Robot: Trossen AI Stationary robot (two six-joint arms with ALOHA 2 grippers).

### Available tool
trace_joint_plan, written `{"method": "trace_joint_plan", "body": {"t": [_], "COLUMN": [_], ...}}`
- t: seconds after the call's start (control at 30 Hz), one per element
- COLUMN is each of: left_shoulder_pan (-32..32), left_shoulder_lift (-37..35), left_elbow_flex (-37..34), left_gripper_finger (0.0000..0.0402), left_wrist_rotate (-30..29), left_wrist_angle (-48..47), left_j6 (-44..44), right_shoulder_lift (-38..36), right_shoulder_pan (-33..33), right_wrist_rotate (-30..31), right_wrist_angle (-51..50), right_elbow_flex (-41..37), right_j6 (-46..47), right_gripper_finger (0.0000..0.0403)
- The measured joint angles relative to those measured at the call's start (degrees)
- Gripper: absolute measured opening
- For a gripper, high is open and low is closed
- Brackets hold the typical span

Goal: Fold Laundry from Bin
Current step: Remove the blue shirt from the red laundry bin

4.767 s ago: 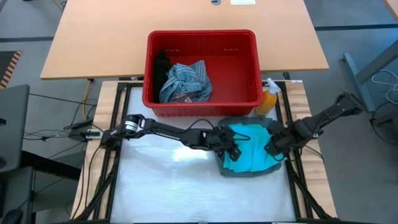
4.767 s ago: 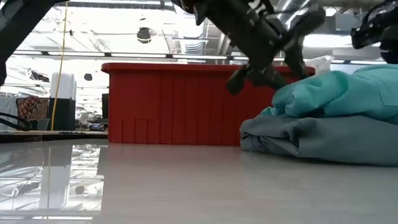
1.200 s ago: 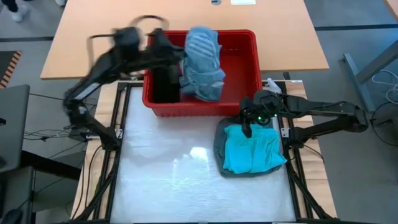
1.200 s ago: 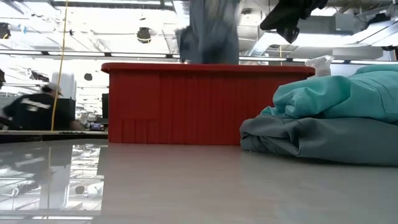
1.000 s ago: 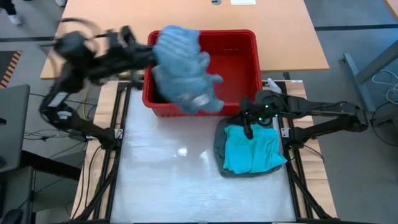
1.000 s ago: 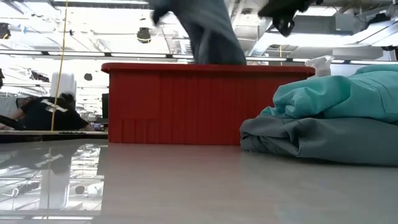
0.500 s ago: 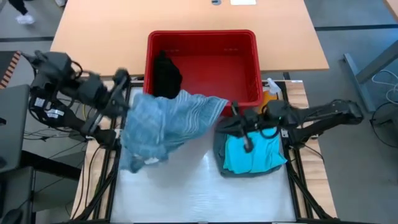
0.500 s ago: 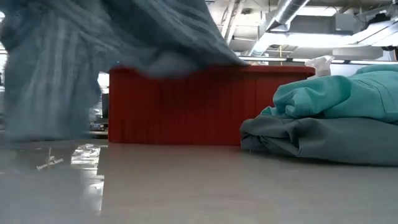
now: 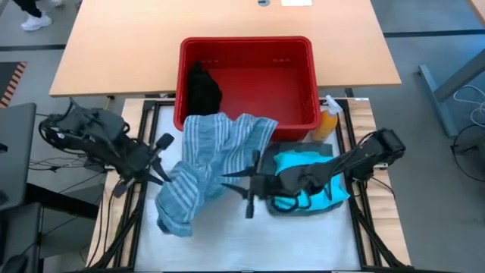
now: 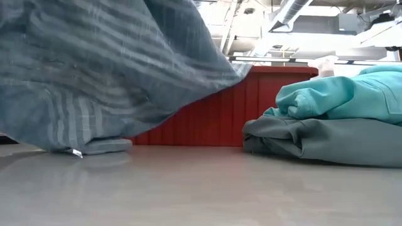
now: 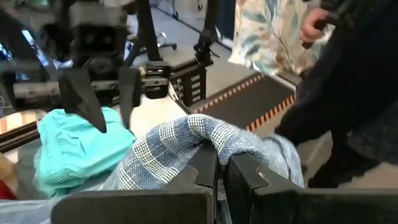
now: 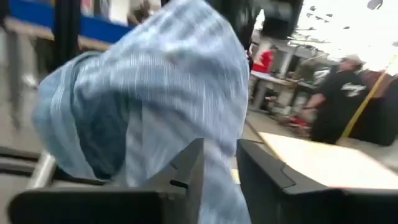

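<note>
The blue-grey striped cloth [image 9: 216, 163] hangs spread between the bin's near wall and the table's left part. Its lower end [image 10: 100, 146] lies on the table. My left gripper [image 9: 165, 168], at the table's left edge, is shut on it. My right gripper [image 9: 241, 188] reaches level over the teal garment [image 9: 307, 186] toward the cloth's right side, fingers apart. The cloth [image 12: 186, 93] hangs just ahead of them; whether they touch it I cannot tell. The teal garment lies on the grey-green one [image 10: 314, 141]. The red bin [image 9: 246, 43] holds a black garment [image 9: 203, 89]. My left gripper pinches a bunched fold of the striped cloth [image 11: 208, 134] between its two fingers, at the cloth's left side. The fingers come nearly level from the table's left. The cloth hangs slack below and beyond them, with its lower end on the table.
An orange spray bottle [image 9: 327, 121] stands at the bin's near right corner. The folded pile fills the table's right part; bare tabletop [image 9: 250, 243] lies near the front edge. A person in black [image 12: 339, 106] and another dark sleeve [image 11: 348, 81] show in the room beyond.
My left gripper has swung from beside the teal pile toward the table's left edge and up, pulling the striped cloth out of the bin; the cloth now spreads over the table's left part with one end landed. My right gripper has moved left across the teal pile toward the cloth.
</note>
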Motion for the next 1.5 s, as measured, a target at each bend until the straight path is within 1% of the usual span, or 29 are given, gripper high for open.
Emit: {"method": "trace_joint_plan", "body": {"t": [0.13,0.2,0.27,0.37,0.47,0.6,0.77,0.9,1.0,1.07,1.17,1.37,1.5], "left_shoulder_pan": [0.8,1.6,2.3,2.8,2.9,2.9,2.9,2.9,2.9,2.9,2.9,2.9,2.9], "left_shoulder_lift": [-2.7,-3.8,-4.8,-6.0,-6.5,-6.5,-5.6,-5.2,-5.3,-5.2,-5.2,-4.8,-4.7], "left_elbow_flex": [-8.1,-10.5,-11.4,-12.0,-12.0,-12.0,-12.0,-12.0,-12.0,-12.0,-12.0,-12.0,-12.0], "left_gripper_finger": [0.0,0.0,0.0,0.0,0.0,0.0,0.0,0.0,0.0,0.0,0.0,0.0,0.0], "left_wrist_rotate": [-0.6,-0.8,-1.8,-4.9,-8.7,-12.8,-15.8,-17.7,-19.2,-19.3,-19.3,-18.6,-18.5], "left_wrist_angle": [9.7,13.1,14.6,15.8,15.7,15.7,15.2,13.5,13.6,13.9,14.3,14.2,14.2], "left_j6": [-2.8,-3.8,-4.8,-6.6,-7.5,-9.9,-12.3,-14.8,-16.8,-17.0,-17.1,-18.3,-19.0], "right_shoulder_lift": [5.2,7.7,9.4,10.6,10.6,9.8,9.3,9.5,9.4,9.4,9.5,9.6,9.6], "right_shoulder_pan": [1.4,2.0,2.0,1.9,1.9,2.6,3.2,3.5,3.8,3.7,3.5,1.2,-0.4], "right_wrist_rotate": [6.9,10.3,12.7,13.4,13.6,14.4,15.1,19.7,20.6,19.4,16.0,11.3,9.4], "right_wrist_angle": [-13.5,-20.0,-26.3,-35.5,-41.2,-41.1,-38.2,-38.9,-38.8,-38.9,-39.0,-38.4,-38.1], "right_elbow_flex": [12.8,18.3,22.7,28.2,30.3,30.4,30.5,30.4,30.4,30.4,30.4,30.4,30.4], "right_j6": [-8.7,-12.5,-15.7,-17.6,-19.6,-25.8,-34.4,-39.9,-41.4,-43.2,-45.1,-43.2,-42.2], "right_gripper_finger": [0.0168,0.019,0.0209,0.0229,0.0236,0.0237,0.0237,0.0237,0.0237,0.0237,0.0237,0.0235,0.0225]}}
